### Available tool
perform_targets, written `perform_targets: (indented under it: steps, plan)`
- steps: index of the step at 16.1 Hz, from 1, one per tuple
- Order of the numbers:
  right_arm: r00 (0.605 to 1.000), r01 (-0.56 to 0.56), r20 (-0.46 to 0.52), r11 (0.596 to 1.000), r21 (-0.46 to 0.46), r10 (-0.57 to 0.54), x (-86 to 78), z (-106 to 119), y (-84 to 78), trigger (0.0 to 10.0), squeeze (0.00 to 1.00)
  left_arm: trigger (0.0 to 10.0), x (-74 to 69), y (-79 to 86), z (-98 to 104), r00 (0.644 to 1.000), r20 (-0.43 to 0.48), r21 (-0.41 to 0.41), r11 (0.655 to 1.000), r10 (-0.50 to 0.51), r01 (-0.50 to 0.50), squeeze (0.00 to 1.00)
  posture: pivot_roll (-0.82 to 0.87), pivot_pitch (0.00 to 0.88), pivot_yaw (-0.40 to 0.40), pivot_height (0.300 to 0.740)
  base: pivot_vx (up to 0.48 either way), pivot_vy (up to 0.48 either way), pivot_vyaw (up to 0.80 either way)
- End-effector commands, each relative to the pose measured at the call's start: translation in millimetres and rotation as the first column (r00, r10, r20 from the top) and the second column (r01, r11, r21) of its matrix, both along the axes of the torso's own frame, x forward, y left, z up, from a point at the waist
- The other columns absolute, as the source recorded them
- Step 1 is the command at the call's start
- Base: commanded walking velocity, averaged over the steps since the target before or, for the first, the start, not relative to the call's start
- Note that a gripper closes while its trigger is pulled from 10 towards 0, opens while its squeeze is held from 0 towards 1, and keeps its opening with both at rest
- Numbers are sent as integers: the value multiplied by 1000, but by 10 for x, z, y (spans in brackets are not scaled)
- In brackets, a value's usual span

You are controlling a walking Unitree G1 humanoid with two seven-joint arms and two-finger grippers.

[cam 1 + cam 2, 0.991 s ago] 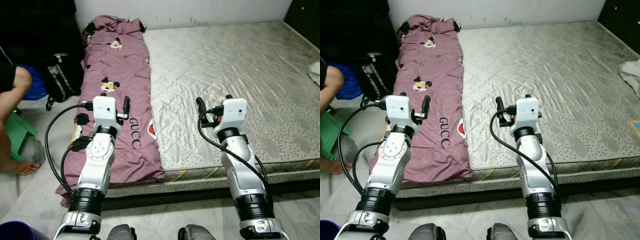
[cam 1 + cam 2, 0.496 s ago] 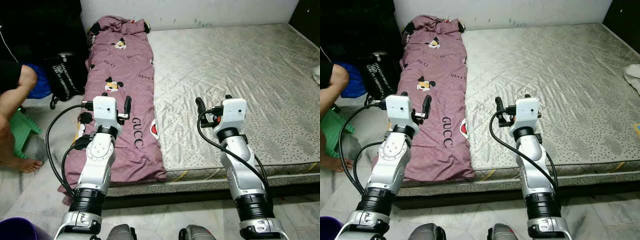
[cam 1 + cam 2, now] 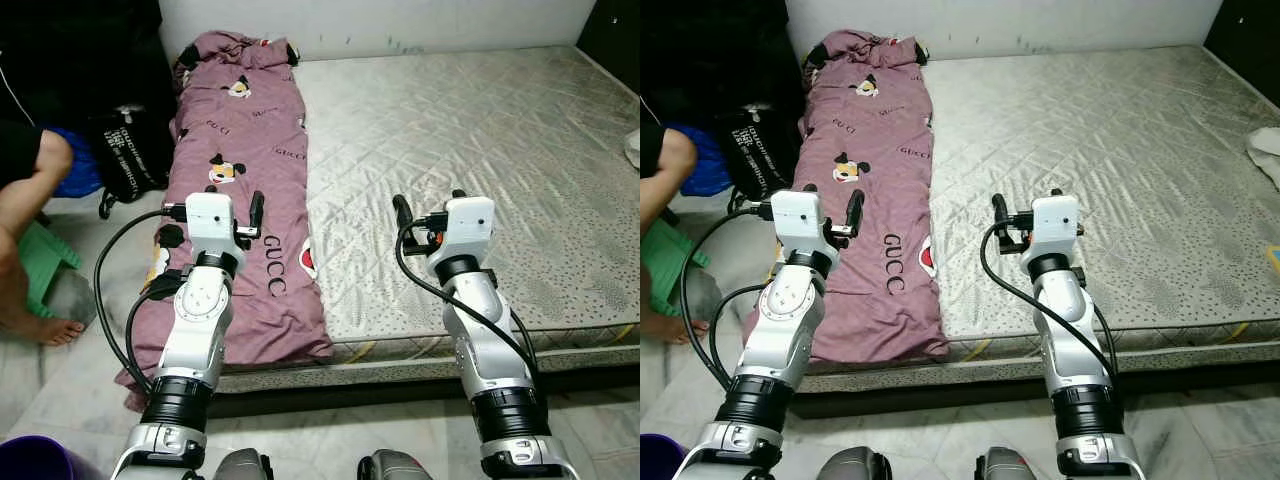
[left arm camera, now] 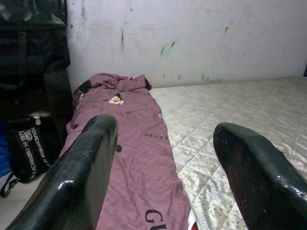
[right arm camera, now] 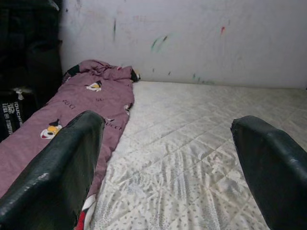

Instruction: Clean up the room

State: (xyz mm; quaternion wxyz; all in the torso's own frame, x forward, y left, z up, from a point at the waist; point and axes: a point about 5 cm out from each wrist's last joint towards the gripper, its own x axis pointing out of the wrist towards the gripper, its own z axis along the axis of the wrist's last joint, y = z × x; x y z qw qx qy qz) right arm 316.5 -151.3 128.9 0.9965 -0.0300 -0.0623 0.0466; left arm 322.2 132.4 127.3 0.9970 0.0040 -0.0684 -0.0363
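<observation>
Bare quilted mattress (image 3: 470, 140) lies on a low dark bed base, with a purple printed blanket (image 3: 245, 190) stretched along its left edge — crumpled at the wall end. Left gripper (image 4: 165, 167) hovers over the blanket, right gripper (image 5: 168, 167) over the mattress — both spread wide, holding nothing.

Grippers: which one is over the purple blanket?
The left gripper: it hangs above the purple blanket. The right gripper is over the bare mattress.

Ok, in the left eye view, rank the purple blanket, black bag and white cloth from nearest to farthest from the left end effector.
From the left end effector:
1. Purple blanket, directly beneath it on the mattress's left edge.
2. Black bag, on the floor to its left.
3. White cloth, at the far right edge.
</observation>
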Motion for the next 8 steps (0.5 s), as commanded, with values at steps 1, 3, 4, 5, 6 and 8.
perform_targets:
  steps: [1, 3, 4, 5, 6, 8]
  plan:
    - [1000, -14, -1, 1000, -5, 14, 23, 8, 38, 10000, 0, 10000, 13, 54, -5, 1000, -5, -2, 1000, 12, -12, 0, -98, 19, 44, 740, 0, 412, 0]
    - [1000, -14, -2, 1000, -6, 14, 27, 11, 36, 10000, 0, 10000, 15, 54, -2, 1000, -4, -4, 1000, 13, -13, 0, -98, 20, 43, 740, 0, 349, 0]
    - [1000, -14, -2, 1000, -6, 14, 29, 11, 36, 10000, 0, 10000, 17, 53, 0, 1000, -4, -4, 1000, 13, -13, 0, -98, 20, 43, 740, 0, 356, 0]
    - [1000, -14, -2, 1000, -7, 14, 31, 13, 36, 10000, 0, 10000, 20, 54, -1, 1000, -6, -3, 1000, 13, -13, 0, -98, 20, 43, 740, 0, 480, 0]
    - [1000, -13, -1, 1000, -6, 13, 32, 12, 36, 10000, 0, 10000, 21, 54, -1, 1000, -7, -3, 1000, 13, -13, 0, -98, 20, 43, 740, 0, 480, 0]
    - [1000, -13, -2, 1000, -7, 13, 33, 10, 35, 10000, 0, 10000, 21, 51, -1, 1000, -7, -1, 1000, 11, -11, 0, -98, 20, 43, 740, 0, 480, 0]
